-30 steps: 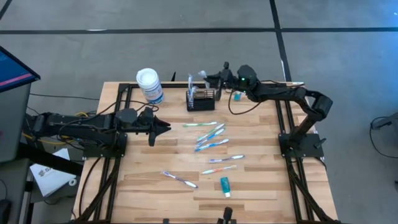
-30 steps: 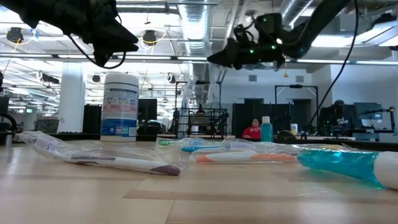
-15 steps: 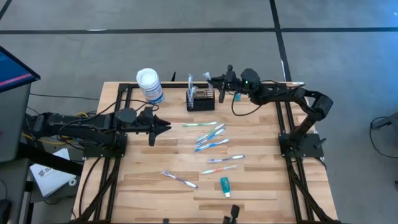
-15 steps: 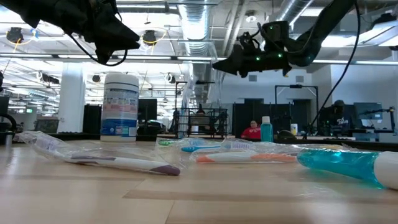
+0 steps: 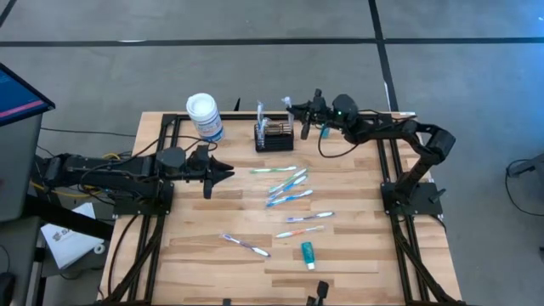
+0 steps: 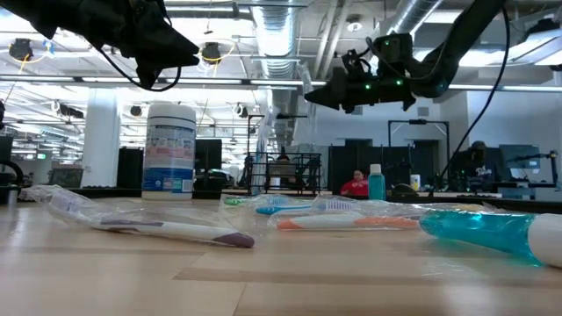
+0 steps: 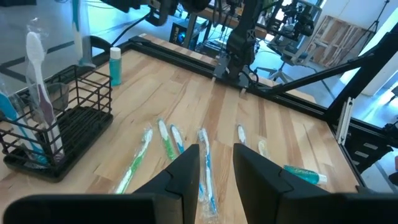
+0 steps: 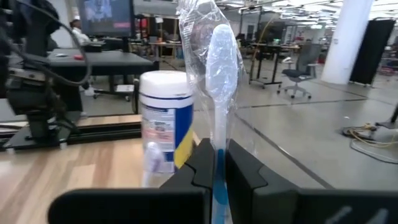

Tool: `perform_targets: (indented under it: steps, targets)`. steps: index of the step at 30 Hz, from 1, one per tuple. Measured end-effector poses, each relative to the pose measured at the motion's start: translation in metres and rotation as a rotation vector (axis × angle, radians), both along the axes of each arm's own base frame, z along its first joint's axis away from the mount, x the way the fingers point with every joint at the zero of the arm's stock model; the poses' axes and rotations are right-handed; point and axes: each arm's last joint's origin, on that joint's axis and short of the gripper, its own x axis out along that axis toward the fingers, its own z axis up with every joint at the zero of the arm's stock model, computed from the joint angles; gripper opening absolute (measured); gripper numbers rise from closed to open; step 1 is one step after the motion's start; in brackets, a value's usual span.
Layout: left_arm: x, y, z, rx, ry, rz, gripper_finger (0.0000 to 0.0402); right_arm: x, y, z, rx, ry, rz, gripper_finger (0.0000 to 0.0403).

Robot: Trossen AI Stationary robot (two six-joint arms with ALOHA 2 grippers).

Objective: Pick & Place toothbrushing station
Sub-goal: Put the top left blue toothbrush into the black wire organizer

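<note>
- Right gripper [image 8: 214, 163] pinched tight on a wrapped toothbrush [image 8: 219, 68], hovering just beside the black wire basket [image 5: 274, 136] near the table's [image 5: 357, 255] far edge, roughly mid-width.
- Left gripper [image 5: 228, 175] partly open, holding nothing, parked toward the left edge.
- Could snag the crinkly wrapper on the basket rim and tip or shove it.
- Might also bump brushes already standing inside.

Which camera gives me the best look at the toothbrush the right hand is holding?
The right wrist view: the wrapped toothbrush fills the picture, pinched in the right hand. The high view shows only a small pale sliver beside the wire basket; in the low view I cannot make it out.
</note>
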Motion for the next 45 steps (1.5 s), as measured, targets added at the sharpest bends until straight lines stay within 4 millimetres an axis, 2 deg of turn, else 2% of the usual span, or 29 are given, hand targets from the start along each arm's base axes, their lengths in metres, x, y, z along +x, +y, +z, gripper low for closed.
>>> perform_targets:
  steps: [16, 29, 39, 45]
  targets:
    - [0.000, 0.000, 0.001, 0.006, -0.012, -0.002, 0.0092, 0.010, -0.015, -0.042, 0.088, -0.019, -0.009, 0.0010]
    - [0.000, 0.000, 0.002, 0.027, -0.014, -0.007, 0.0092, 0.010, -0.015, -0.042, 0.104, -0.026, -0.008, 0.0012]
    - [0.001, 0.000, 0.002, 0.027, -0.020, -0.007, 0.0092, 0.011, -0.014, -0.043, 0.109, -0.021, -0.006, 0.0044]
    - [0.001, 0.000, 0.002, 0.027, -0.022, -0.007, 0.0092, 0.011, -0.014, -0.043, 0.111, -0.019, -0.003, 0.0049]
